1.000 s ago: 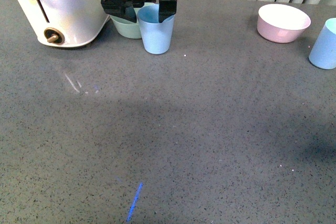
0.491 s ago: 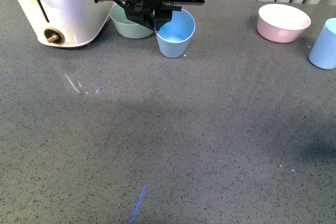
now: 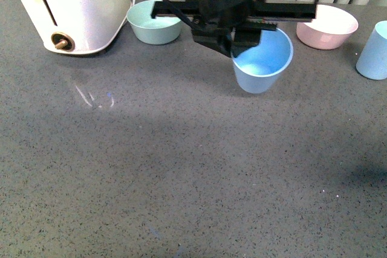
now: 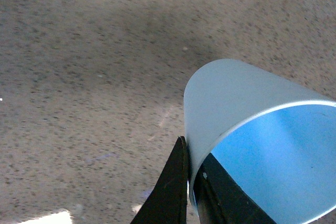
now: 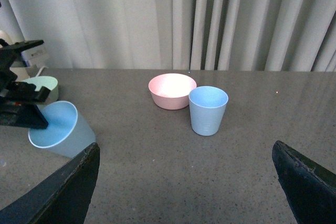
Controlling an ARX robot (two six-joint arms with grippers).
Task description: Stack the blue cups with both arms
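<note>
My left gripper [image 3: 233, 45] is shut on the rim of a light-blue cup [image 3: 261, 61] and holds it tilted above the grey table, mouth toward the camera. In the left wrist view the two black fingers [image 4: 173, 192] pinch the cup wall [image 4: 231, 98], one inside and one outside. The second blue cup [image 3: 375, 49] stands upright at the far right edge; the right wrist view shows it [image 5: 208, 110] in front of the pink bowl. My right gripper [image 5: 186, 182] is open and empty, well short of that cup. The held cup also shows there [image 5: 58, 129].
A white toaster [image 3: 66, 7] stands at the back left. A mint-green bowl [image 3: 155, 21] sits beside it. A pink bowl [image 3: 329, 25] sits at the back right, next to the standing cup. Grey curtains [image 5: 173, 19] hang behind the table.
My left gripper has carried the blue cup to the right and toward the camera, away from the mint-green bowl, tilting it more. The cup at the right has not moved.
</note>
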